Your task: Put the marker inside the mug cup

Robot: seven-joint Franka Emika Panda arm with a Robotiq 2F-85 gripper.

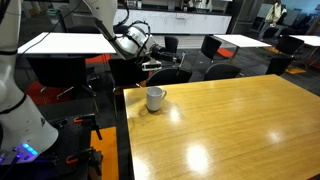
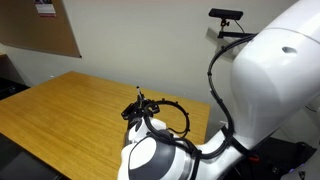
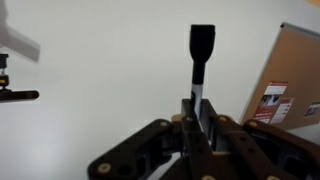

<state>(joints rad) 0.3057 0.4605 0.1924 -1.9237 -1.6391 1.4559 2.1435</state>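
- Fingers (image 3: 187, 118) of the black metal gripper (image 3: 200, 108) are squeezed tight on the thin dark marker with a paler band (image 3: 203, 55). In the wrist view they come up from the bottom middle of the frame. The marker sticks out of them into the upper middle.
- That marker looks like smooth, hard plastic. It is straight and skinny, with a fatter black cap on its far end. I think it could slip if the squeeze gets weak.
- The step in hand looks like carrying. The marker is off the table and up in the air, not yet in the cup.
- In an exterior view the gripper (image 1: 150, 63) hangs in the upper part of the frame, a bit left of the middle. It is well above and back from the small white round ceramic mug (image 1: 156, 97) and does not touch it.
- The mug stands upright on the shiny yellow-brown wooden table (image 1: 230, 125), close to the table's far left corner. It is glossy, round like a can, and open on top. Its handle is on the right side in an exterior view.
- Next, I think, the marker must point down over the mug's open top. Then it can go lower and the fingers can let go. The mug is hard and light, so a bump might push it.
- Farthest back in the wrist view is a plain pale wall, with a brown cork board with paper notes (image 3: 295, 70) at the right edge.
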